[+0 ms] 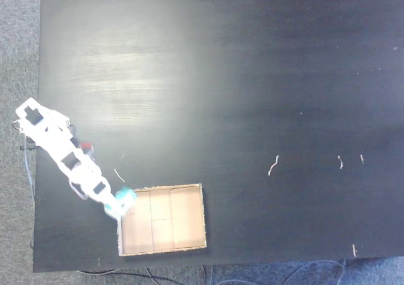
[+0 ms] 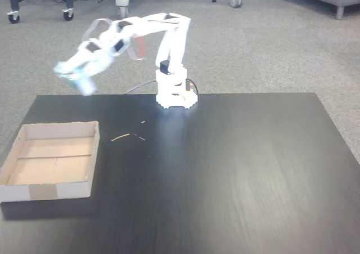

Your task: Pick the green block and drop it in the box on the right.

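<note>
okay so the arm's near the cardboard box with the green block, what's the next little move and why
Probably carry a bit further over the box before releasing: in a fixed view the gripper with the green block sits only at the box's corner edge.

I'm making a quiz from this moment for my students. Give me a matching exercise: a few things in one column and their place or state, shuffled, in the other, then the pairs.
Things:
1. green block
2. box
3. arm base
4. pale scraps

Places or states:
A. standing at the table's far edge in a fixed view
B. lying loose on the dark table between base and tray
C. raised off the table at the gripper, blurred
D. open cardboard tray, nothing inside

Pairs: 1-C, 2-D, 3-A, 4-B
</note>
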